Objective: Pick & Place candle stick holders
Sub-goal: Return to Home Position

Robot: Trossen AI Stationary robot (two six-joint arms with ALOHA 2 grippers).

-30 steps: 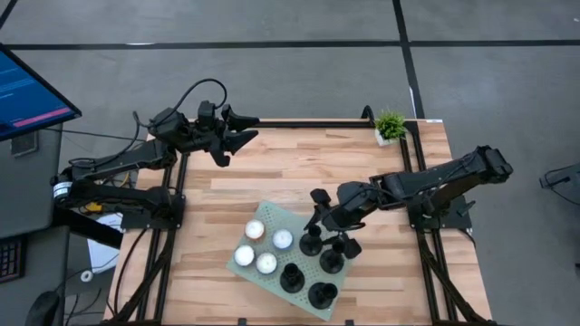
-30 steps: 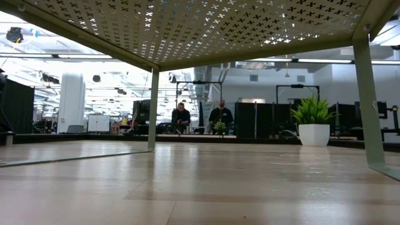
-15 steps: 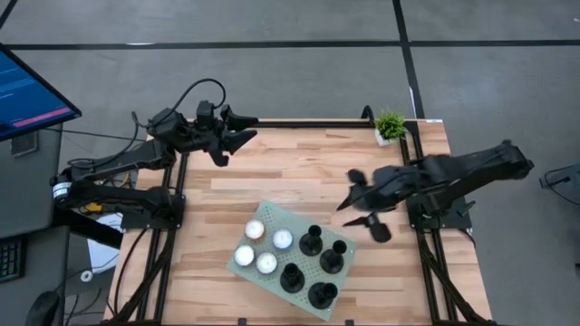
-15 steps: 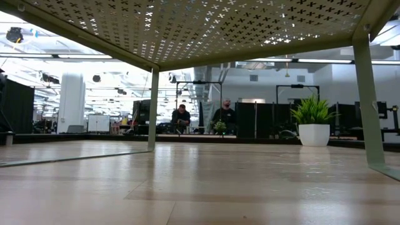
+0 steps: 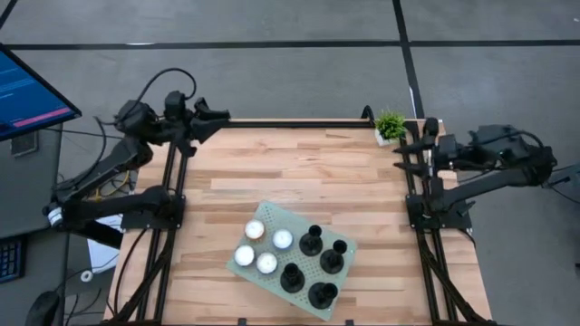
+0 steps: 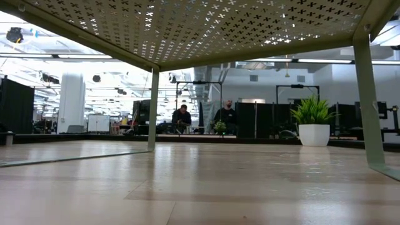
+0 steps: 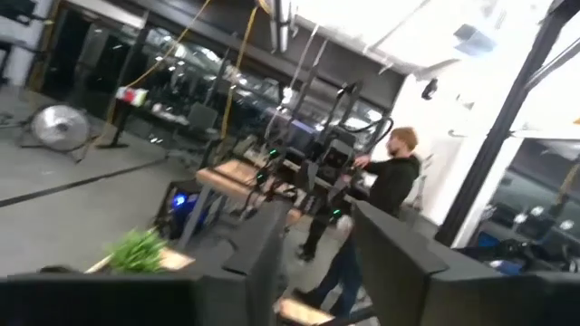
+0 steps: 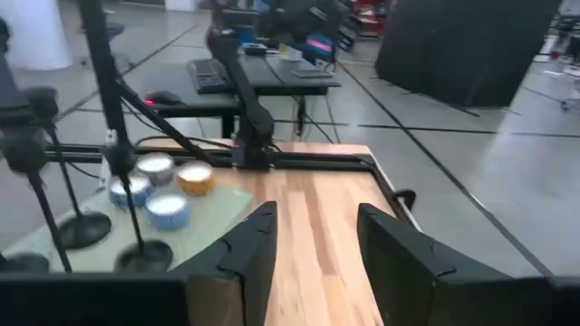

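Four black candle stick holders stand upright on their round bases on a pale green perforated tray (image 5: 268,217): one (image 5: 311,241), one (image 5: 333,259), one (image 5: 292,277) and one (image 5: 322,294). Three of their stems also show in the right wrist view (image 8: 47,210). My right gripper (image 5: 403,152) is open and empty at the table's right edge, well away from them; it also shows in its own wrist view (image 8: 313,237). My left gripper (image 5: 210,122) is open and empty over the far left corner, pointing out into the room (image 7: 317,237).
Several white tealights (image 5: 263,246) share the tray's left half. A small potted plant (image 5: 391,125) stands at the far right corner. The low view looks under the raised tray (image 6: 219,25), past its legs (image 6: 153,109). People (image 6: 181,117) are in the room behind.
My right gripper has drawn away from the holders on the tray, up and toward the table's right far edge, with nothing in it. The holders stay standing. My left gripper has drawn back toward the far left corner and tipped up toward level.
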